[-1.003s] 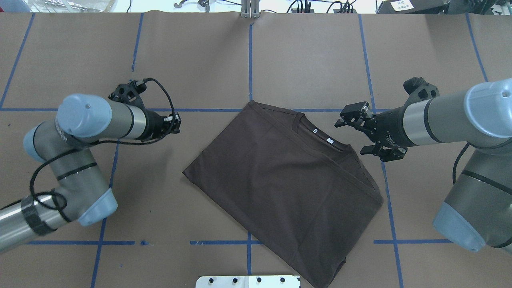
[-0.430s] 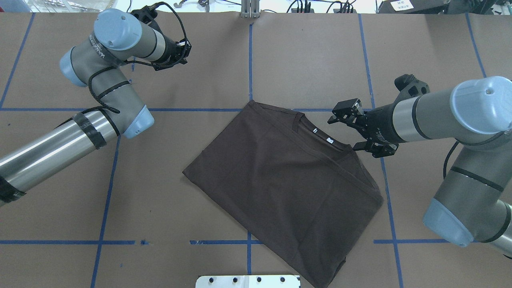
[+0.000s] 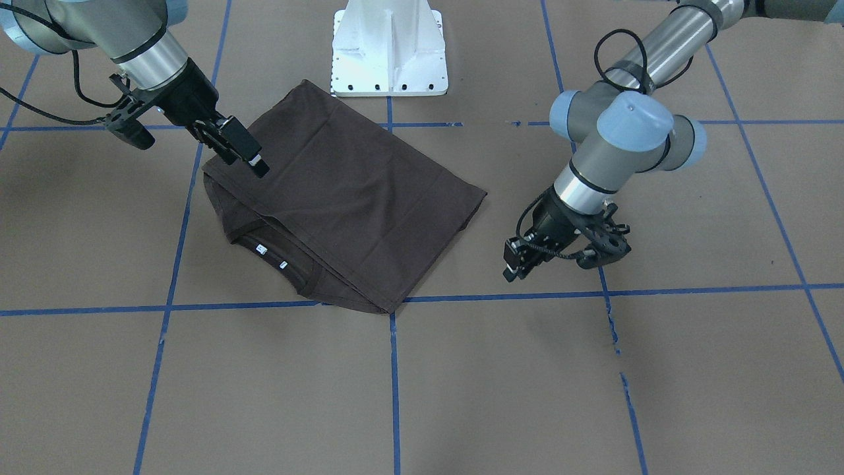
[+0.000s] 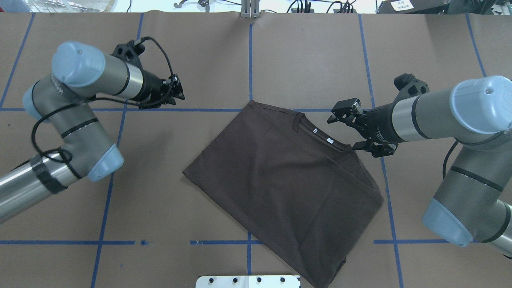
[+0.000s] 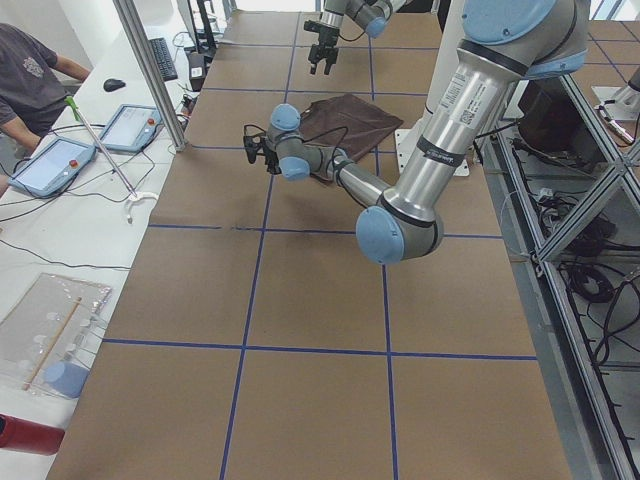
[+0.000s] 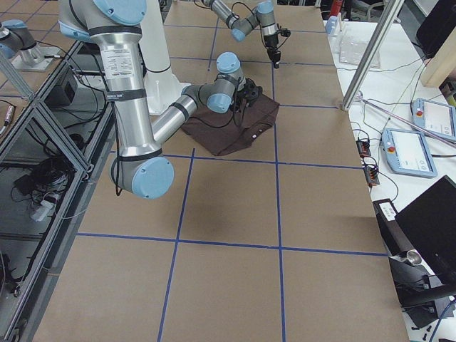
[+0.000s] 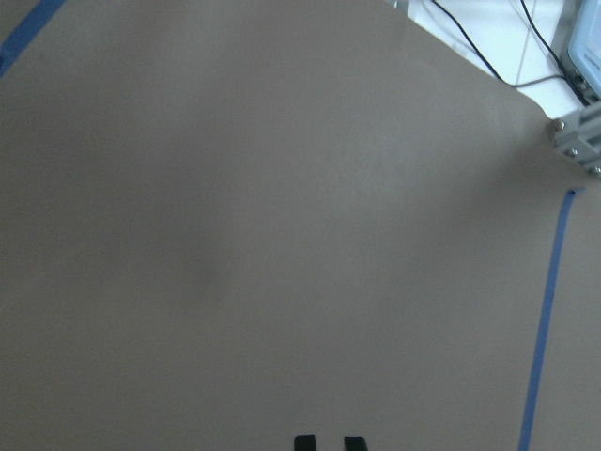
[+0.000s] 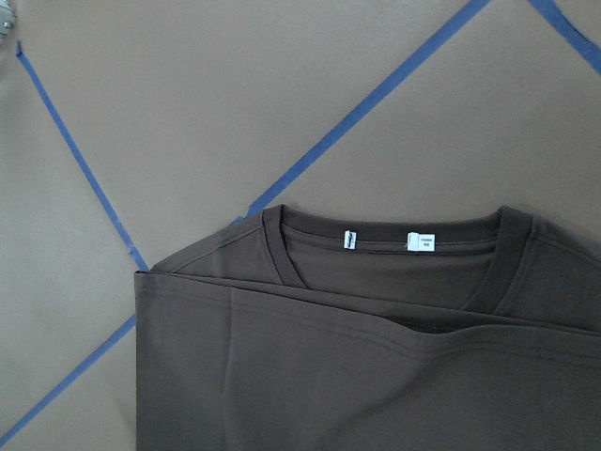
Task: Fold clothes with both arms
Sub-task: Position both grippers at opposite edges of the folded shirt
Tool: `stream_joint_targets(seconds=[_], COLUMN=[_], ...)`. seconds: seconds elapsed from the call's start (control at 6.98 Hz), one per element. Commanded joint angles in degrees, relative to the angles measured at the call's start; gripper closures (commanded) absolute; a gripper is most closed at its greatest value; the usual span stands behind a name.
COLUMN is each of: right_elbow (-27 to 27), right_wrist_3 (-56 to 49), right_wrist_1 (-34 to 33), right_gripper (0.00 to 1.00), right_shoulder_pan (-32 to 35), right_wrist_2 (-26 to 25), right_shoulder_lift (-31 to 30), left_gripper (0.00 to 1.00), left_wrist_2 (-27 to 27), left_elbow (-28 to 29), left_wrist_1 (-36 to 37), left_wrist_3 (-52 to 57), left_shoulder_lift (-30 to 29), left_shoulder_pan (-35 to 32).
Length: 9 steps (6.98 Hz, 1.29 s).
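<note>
Brown paper covers the table (image 4: 312, 60), crossed by blue tape lines (image 4: 251, 60). 1 dark brown t-shirt (image 4: 280, 180) lies folded near the middle, skewed to the lines. Its collar (image 8: 385, 233), with 2 white tags (image 8: 421, 242), faces the right side. 2 arms reach in: the left arm (image 4: 80, 132) and the right arm (image 4: 460, 112). The right gripper (image 4: 343, 133) hovers at the collar edge, its 2 fingers (image 4: 345, 109) spread wide, holding nothing; whether a tip touches the cloth cannot be told. The left gripper (image 4: 178, 91) hangs over bare paper, well apart from the shirt, fingertips (image 7: 304, 442) drawn almost together, empty.
</note>
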Motion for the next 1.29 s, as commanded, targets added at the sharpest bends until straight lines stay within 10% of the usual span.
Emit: stream_joint_targets(seconds=[0.0,1.15], right_elbow=[0.1,-0.1], right_wrist_3=[0.0,0.0], right_wrist_1=[0.0,0.0], right_gripper=[0.00,0.00], right_shoulder_pan=[-0.1,-0.6], right_wrist_2=[0.0,0.0], right_shoulder_lift=[0.0,-0.2], left_gripper=[0.43,0.44], left_wrist_2=[0.7,4.4], left_elbow=[-5.7,-6.3], left_wrist_1=[0.6,4.3], left_wrist_3=[-2.8,-7.1], left_shoulder_lift=[5.8,5.8], left_shoulder_pan=[6.9,13.8])
